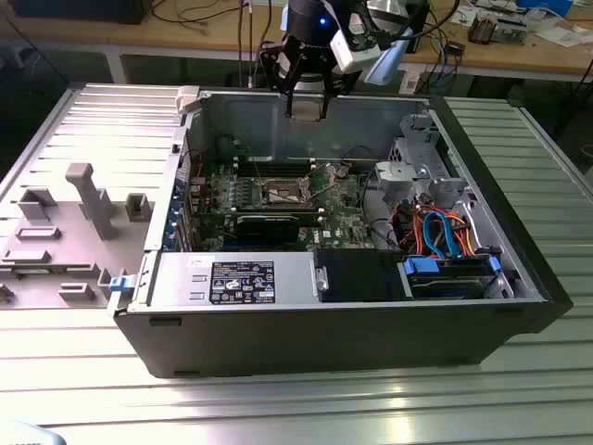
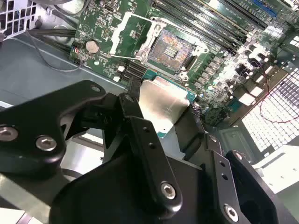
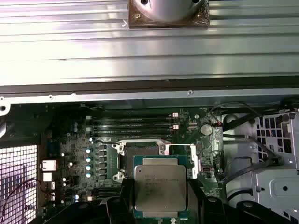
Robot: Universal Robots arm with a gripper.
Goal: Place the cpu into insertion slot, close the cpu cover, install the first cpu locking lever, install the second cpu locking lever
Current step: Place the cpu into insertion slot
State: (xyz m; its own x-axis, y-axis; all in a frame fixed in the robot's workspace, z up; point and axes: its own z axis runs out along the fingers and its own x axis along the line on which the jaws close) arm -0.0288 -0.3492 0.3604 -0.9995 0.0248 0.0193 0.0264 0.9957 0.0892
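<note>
Hovering over the open computer case (image 1: 306, 348) right now, the gripper (image 1: 306, 102) is holding the cpu (image 3: 160, 184), its two fingers (image 2: 132, 111) clamping the chip by opposite edges, silvery top showing in both wrist views. One chip, one insertion slot (image 3: 140, 156), and that slot is sitting bare on the green board, well below the chip and not yet filled. The chip is looking light, stiff and flat, but fragile, I'd say (underside contacts and socket pins would not forgive a scrape). Gripping the rim edges is looking like the right hold, since the metal top is likely slippery. The case is resting on the ribbed tabletop (image 1: 278, 408).
</note>
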